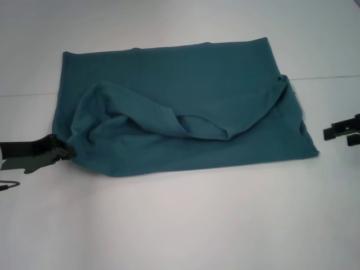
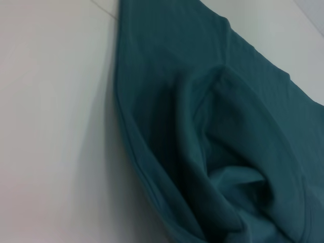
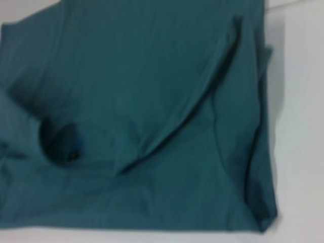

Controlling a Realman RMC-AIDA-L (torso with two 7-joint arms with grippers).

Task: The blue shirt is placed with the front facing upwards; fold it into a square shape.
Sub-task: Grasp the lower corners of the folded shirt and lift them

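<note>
The blue shirt (image 1: 185,107) lay partly folded across the middle of the white worktop (image 1: 180,225), a rough wide rectangle with a loose, puffed flap draped over its near half. No lettering showed on the upper side.

At the left, the left pincer (image 1: 63,151) sat low on the worktop, its tip right at the shirt's near-left corner and touching the cloth there; it was pinching that corner. The left wrist view showed only deep, rounded creases running down toward that corner. The risk on this side, as I judged it: if the pincer pulled or let go carelessly, the bunched corner would drag with it, skewing the left edge and spoiling any square outline.

Through the middle, the flap stood up in a hollow ridge instead of lying flat. Folding over that trapped bulge would likely leave a lumpy, crooked layer.

At the right, the shirt's edge was stacked in uneven layers, one small tip poking up at the far corner. The right pincer (image 1: 342,131) hung above the worktop just clear of the cloth, holding nothing; its spread I could not tell. A grasp from there could catch only the top layer and pull the stack apart
</note>
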